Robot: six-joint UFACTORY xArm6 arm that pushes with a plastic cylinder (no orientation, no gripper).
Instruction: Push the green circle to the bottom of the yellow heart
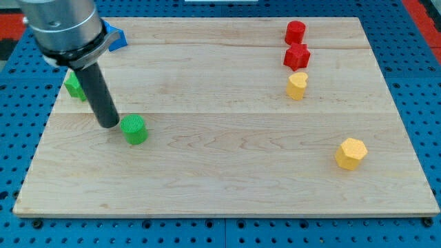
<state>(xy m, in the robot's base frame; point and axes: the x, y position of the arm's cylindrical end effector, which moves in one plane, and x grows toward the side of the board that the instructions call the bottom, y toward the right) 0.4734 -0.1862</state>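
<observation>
- The wooden board (227, 179) lies on a blue pegboard table (413, 227), and its near half holds the green circle and the yellow hexagon.
- The yellow hexagon (351, 153) sits nearest of the blocks, at the right, well apart from all the others.
- The green circle (135, 129) stands at the left, a little farther back than the hexagon.
- My tip (109, 125) rests on the board just left of the green circle, close beside it; whether the two touch cannot be told.
- I carry no jaws, only a plain dark rod, so nothing is spread, pressed or pinched.
- The yellow heart (297, 85) stands farther back at the right, well apart from the green circle.
- Another green block (74, 85) lies at the far left, partly hidden behind the rod; its shape cannot be told.
- The red star (297, 56) sits just behind the yellow heart, close to it.
- The red cylinder (295, 32) stands just behind the star, near the far edge.
- A blue block (116, 38) peeks out at the far left, mostly hidden by the arm's grey body.
</observation>
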